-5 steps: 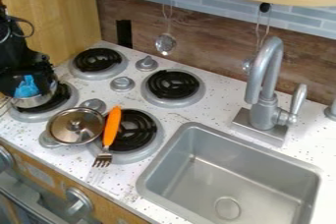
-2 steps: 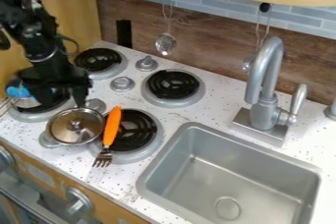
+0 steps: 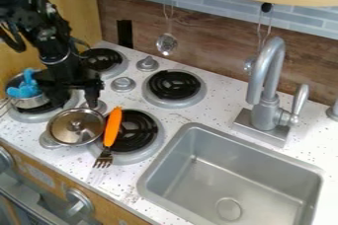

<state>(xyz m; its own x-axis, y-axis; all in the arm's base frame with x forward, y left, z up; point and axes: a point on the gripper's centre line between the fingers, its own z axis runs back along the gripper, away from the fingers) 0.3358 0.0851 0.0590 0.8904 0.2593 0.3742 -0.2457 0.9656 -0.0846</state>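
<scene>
1. Okay, so we've got the black gripper (image 3: 77, 99) hanging over the left side of the stove, between the small metal pot (image 3: 29, 102) and the silver lid (image 3: 74, 129). Its fingers are apart and we see nothing pinched in them, so we'd call it released.
2. The pot sits on the left front burner (image 3: 61, 114), with a blue thing (image 3: 25, 90) poking out above its rim. We figure the pot's there just to keep that thing contained, and the burner gives it a flat seat.
3. The lid lies near the front burner (image 3: 149, 142), between two stove knobs, knob side up, which looks handy for a grab from above. We can't tell what's holding it up underneath. It's round, so no real long axis; its little knob points up.
4. Right beside the lid we've got a fork (image 3: 104, 159) with an orange handle (image 3: 113, 127), partly over that burner. Its long axis runs front to back, slightly slanted: tines toward the counter's front edge, handle toward the back wall. Probably just laid in whatever room was left, we'd guess.
</scene>
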